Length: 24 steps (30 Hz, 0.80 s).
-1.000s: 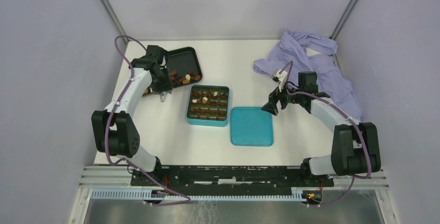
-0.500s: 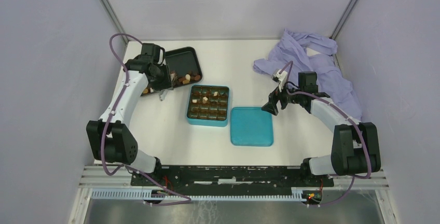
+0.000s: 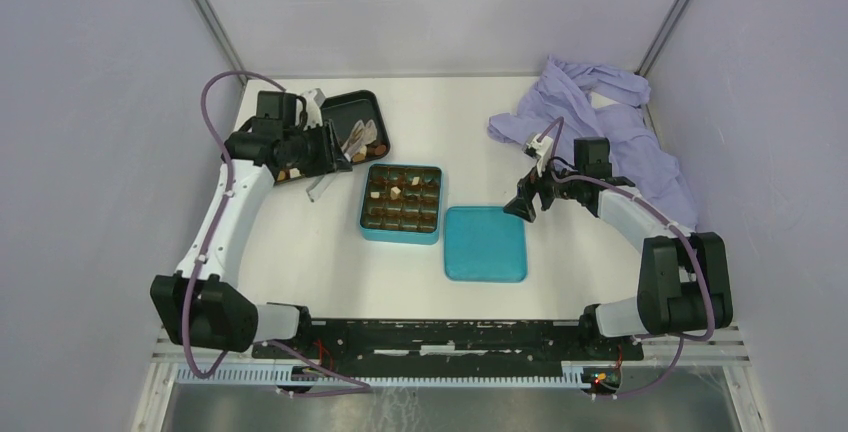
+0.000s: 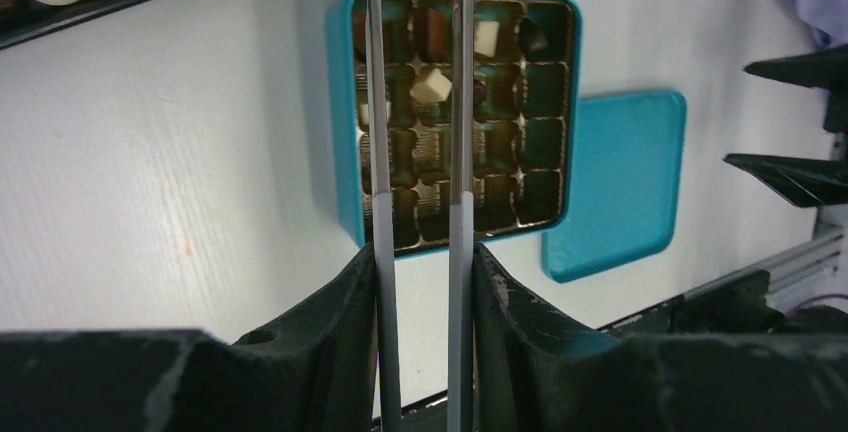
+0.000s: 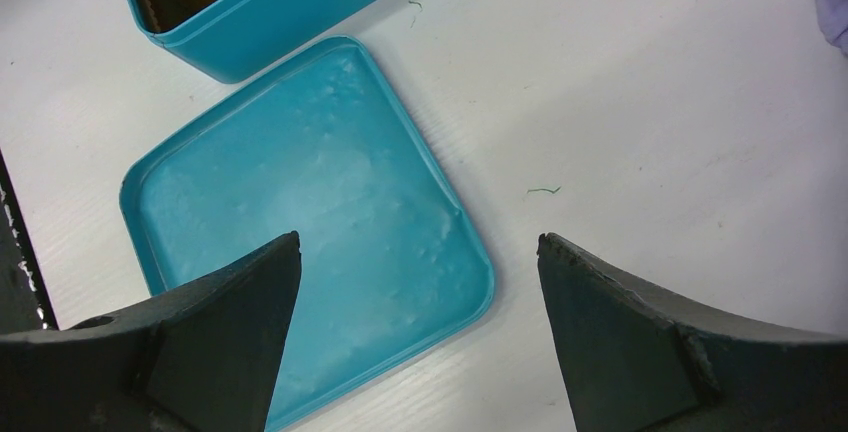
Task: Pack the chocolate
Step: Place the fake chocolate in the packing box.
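A few small brown and cream chocolate pieces (image 4: 432, 84) sat in the upper cells of the square teal grid-lined box (image 4: 342, 132). Most cells were bare and more pieces lay in the black tray (image 3: 350, 108), so packing looked barely begun. The left gripper (image 4: 418, 252) was clamped on long metal tweezers (image 4: 460, 222), tips over the black tray, while the right gripper (image 5: 418, 242) hung wide apart over the loose teal lid (image 5: 300, 212).

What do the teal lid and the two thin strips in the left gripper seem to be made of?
The teal lid: probably painted tin, judging by its soft sheen and shallow dimples, though plastic is possible. The thin strips: likely bare metal, grey and reflective.
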Motion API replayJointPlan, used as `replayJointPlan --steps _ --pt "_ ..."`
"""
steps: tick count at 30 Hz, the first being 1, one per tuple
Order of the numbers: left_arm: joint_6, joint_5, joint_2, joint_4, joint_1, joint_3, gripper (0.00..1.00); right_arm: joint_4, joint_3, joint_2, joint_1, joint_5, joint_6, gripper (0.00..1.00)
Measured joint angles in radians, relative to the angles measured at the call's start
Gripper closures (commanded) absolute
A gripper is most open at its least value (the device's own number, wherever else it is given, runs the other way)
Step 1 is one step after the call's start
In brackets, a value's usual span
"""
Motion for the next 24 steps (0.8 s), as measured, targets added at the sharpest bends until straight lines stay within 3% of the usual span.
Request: replayJointPlan --steps 6,10,17,24 --pt "0.0 0.113 -0.054 0.055 -0.034 -0.08 0.98 0.0 0.006 0.0 0.0 0.0 0.0 0.06" --pt "0.0 0.137 -0.059 0.079 -0.115 -0.114 0.98 0.0 0.006 0.004 0.0 0.0 0.0 0.06" --pt "0.0 0.132 -0.053 0.09 -0.298 -0.118 0.98 -0.002 0.006 0.01 0.0 0.0 0.0 0.06" --pt "0.0 0.056 -0.003 0.085 -0.386 -0.118 0.98 -0.003 0.006 0.009 0.0 0.0 0.0 0.06"
